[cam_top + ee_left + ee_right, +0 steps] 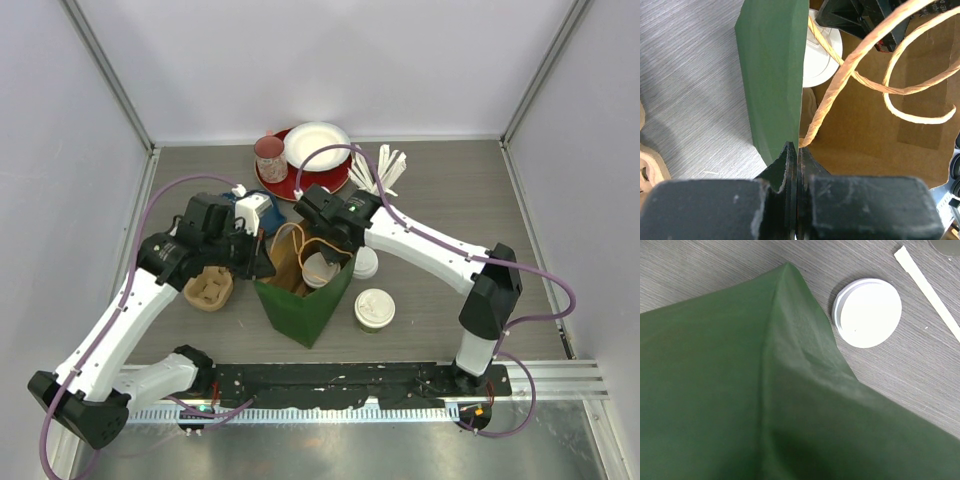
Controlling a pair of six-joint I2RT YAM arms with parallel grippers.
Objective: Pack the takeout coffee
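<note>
The table (450, 200) is grey wood grain, closed in by plain white walls (330, 60). In its middle stands a green paper bag (305, 300), mouth open, brown inside. The left gripper (797, 156) has its fingers pressed together at the bag's left rim, and it seems to pinch the paper there. The right gripper (322, 243) reaches over the right rim into the bag. Its fingers are closed, but I cannot tell whether they hold the paper, because its own camera shows only the green wall and a loose white lid (867, 312). One takeout cup (320, 270) is already inside the bag. A second, lidded cup (374, 308) stands on the table just beside the bag's right side.

The danger, I think, is in the bag itself. The paper is thin, so a pull from either arm may tear the rim or tip the bag, and the cup inside would fall over. The twine handles (855, 75) hang across the mouth and may catch the next cup. If one arm lets go, the mouth may collapse.
</note>
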